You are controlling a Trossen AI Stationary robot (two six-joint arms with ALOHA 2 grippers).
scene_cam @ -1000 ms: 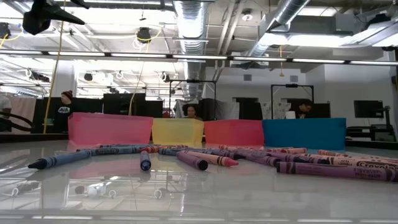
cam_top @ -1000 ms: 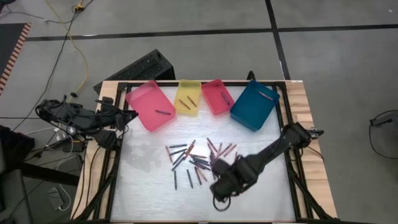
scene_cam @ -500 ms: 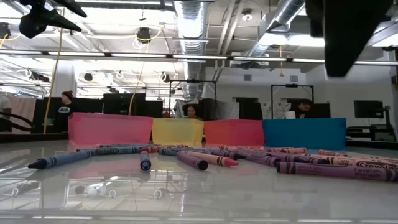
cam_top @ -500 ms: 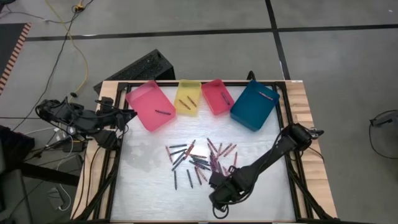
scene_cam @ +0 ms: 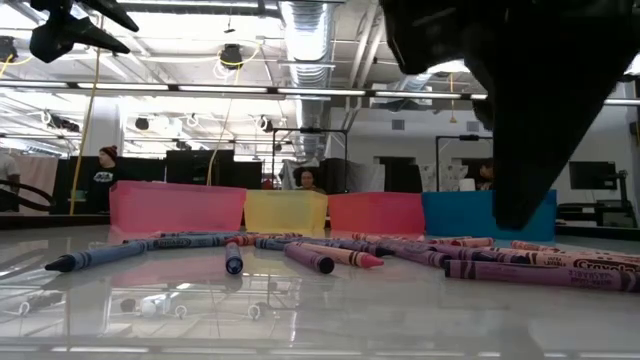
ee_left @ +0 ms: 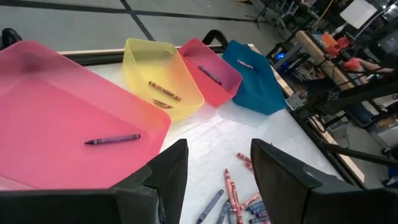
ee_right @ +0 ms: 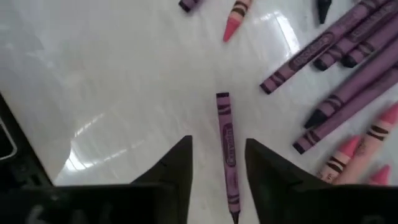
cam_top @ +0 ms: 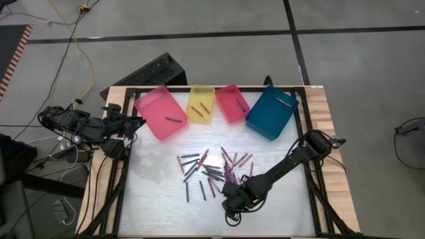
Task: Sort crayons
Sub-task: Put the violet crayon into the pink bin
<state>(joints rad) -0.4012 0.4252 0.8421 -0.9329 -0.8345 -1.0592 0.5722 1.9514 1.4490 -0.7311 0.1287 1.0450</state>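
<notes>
Several crayons [cam_top: 209,169] in purple, pink, blue and red lie scattered flat on the white table top; they also show in the low view [scene_cam: 330,255]. My right gripper [ee_right: 217,142] hangs low over the near edge of the pile [cam_top: 230,194], pointing steeply down and open. A single purple crayon [ee_right: 227,146] lies flat on the table between its fingers, lengthwise, untouched. My left gripper [ee_left: 219,144] waits open at the table's far left [cam_top: 129,126], beside the pink tray [cam_top: 161,113].
Four trays stand in a row along the far edge: pink [ee_left: 68,124] with one purple crayon, yellow [cam_top: 200,104], red [cam_top: 232,103] and blue [cam_top: 272,111], each holding a crayon or two. A black frame borders the table. Bare white surface lies near and left of the pile.
My right gripper has sunk toward the table over the near edge of the crayon pile, dropping into the low view from above and shifting slightly toward the table's left edge. The crayons have kept their places.
</notes>
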